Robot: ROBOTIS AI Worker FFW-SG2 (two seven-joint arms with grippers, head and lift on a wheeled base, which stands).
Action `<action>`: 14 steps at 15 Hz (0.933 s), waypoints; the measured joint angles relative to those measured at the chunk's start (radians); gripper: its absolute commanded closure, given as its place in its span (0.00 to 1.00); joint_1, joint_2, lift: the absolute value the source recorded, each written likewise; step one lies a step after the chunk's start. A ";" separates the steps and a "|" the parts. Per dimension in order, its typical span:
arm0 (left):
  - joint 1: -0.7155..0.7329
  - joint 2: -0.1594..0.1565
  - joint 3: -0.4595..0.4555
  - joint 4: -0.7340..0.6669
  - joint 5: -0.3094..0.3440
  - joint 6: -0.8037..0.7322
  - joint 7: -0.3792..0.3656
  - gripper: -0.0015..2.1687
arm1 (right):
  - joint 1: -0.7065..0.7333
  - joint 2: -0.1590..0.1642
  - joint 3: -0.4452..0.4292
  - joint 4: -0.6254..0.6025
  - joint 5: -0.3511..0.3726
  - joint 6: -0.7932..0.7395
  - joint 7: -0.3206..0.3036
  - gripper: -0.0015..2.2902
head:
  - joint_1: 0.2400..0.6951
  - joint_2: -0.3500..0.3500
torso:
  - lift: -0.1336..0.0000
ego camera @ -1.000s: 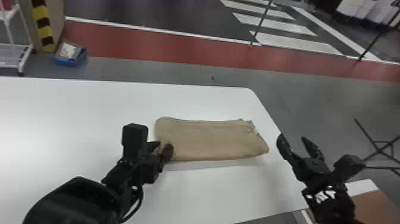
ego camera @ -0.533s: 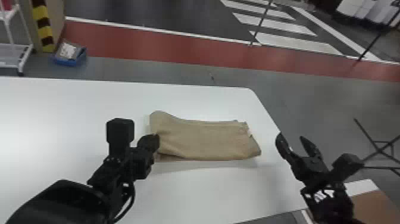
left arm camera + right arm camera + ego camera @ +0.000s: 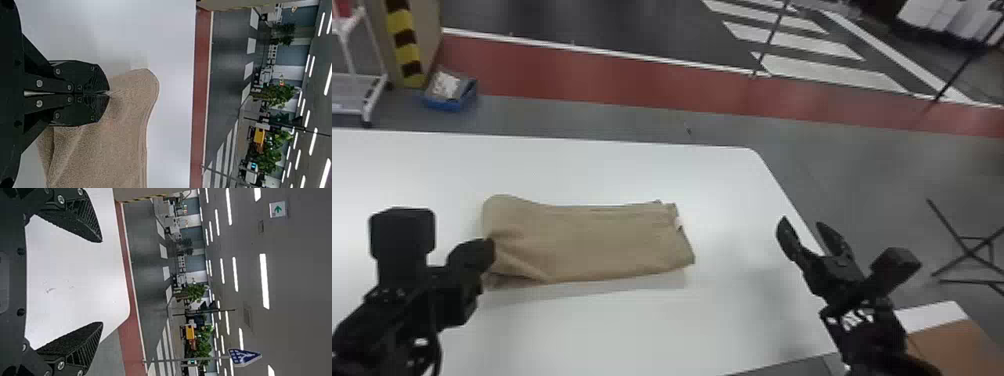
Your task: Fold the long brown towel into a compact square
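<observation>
Fold may skew
Left gripper (image 3: pixel 109 93) pinches the towel (image 3: pixel 597 242); pulling sideways could drag its layers askew. Right gripper (image 3: pixel 802 222) is spread.

The left gripper (image 3: pixel 490 252) hides some towel (image 3: pixel 602 242) (the table's (image 3: pixel 612 332) cut off, too).

A marked-out indoor hall behind a white desk (image 3: pixel 632 340).
Beyond it, a grey floor (image 3: pixel 862 165) meets a red band (image 3: pixel 632 75) edged in white, then a dark roadway (image 3: pixel 582 20) with crosswalk stripes (image 3: pixel 832 74). A white wheeled rack (image 3: pixel 376 95) stands near a panel with yellow-and-black hazard tape (image 3: pixel 407 42), a blue crate (image 3: pixel 449 102) just beside it; crossed black legs (image 3: pixel 969 253) stand to the right. Farther off are leafy trees (image 3: pixel 195 293) and a blue triangular sign (image 3: pixel 244 357), under a grey ceiling (image 3: pixel 305 286) with bright strip lights (image 3: pixel 264 282) and a green arrow sign (image 3: pixel 277 209).
</observation>
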 measured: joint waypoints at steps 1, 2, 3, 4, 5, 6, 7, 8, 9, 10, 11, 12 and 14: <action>0.022 0.004 0.025 -0.033 -0.005 0.020 -0.008 0.66 | 0.000 0.001 0.016 0.000 0.001 0.000 -0.001 0.06 | 1.00 0.00 | 0.07; 0.041 0.005 0.049 -0.057 -0.006 0.030 -0.014 0.66 | -0.001 0.002 0.035 -0.002 0.003 0.000 -0.005 0.06 | 1.00 0.00 | 0.07; 0.050 0.006 0.065 -0.068 -0.007 0.032 -0.017 0.62 | -0.001 0.003 0.053 -0.006 0.004 0.003 -0.009 0.06 | 1.00 0.01 | 0.07; 0.054 0.006 0.073 -0.070 -0.007 0.027 -0.020 0.38 | -0.001 0.006 0.068 -0.013 0.006 0.013 -0.010 0.06 | 1.00 0.03 | 0.07; 0.055 0.008 0.076 -0.070 -0.007 0.010 -0.023 0.16 | 0.000 0.012 0.079 -0.024 0.007 0.027 -0.011 0.06 | 1.00 0.04 | 0.07; 0.056 0.013 0.077 -0.068 -0.008 -0.022 -0.033 0.02 | 0.002 0.017 0.091 -0.039 0.008 0.041 -0.011 0.06 | 1.00 0.06 | 0.07; 0.058 0.020 0.077 -0.067 -0.010 -0.047 -0.039 0.02 | 0.006 0.021 0.103 -0.050 0.010 0.053 -0.011 0.06 | 1.00 0.08 | 0.07; 0.062 0.024 0.076 -0.069 -0.018 -0.059 -0.039 0.02 | 0.008 0.022 0.111 -0.057 0.011 0.062 -0.011 0.06 | 1.00 0.09 | 0.07; 0.071 0.025 0.075 -0.078 -0.037 -0.064 -0.038 0.02 | 0.009 0.022 0.118 -0.065 0.012 0.079 -0.010 0.06 | 1.00 0.10 | 0.07; 0.082 0.026 0.075 -0.088 -0.063 -0.066 -0.037 0.02 | 0.010 0.022 0.121 -0.073 0.012 0.094 -0.009 0.06 | 1.00 0.12 | 0.07; 0.095 0.026 0.074 -0.100 -0.100 -0.066 -0.033 0.02 | 0.010 0.022 0.125 -0.085 0.012 0.111 -0.009 0.07 | 1.00 0.13 | 0.07; 0.103 0.026 0.074 -0.106 -0.127 -0.072 -0.029 0.02 | 0.011 0.022 0.131 -0.099 0.012 0.132 -0.009 0.07 | 1.00 0.14 | 0.07; 0.106 0.026 0.073 -0.101 -0.144 -0.124 -0.033 0.02 | 0.008 0.020 0.152 -0.128 0.015 0.176 -0.008 0.07 | 1.00 0.17 | 0.07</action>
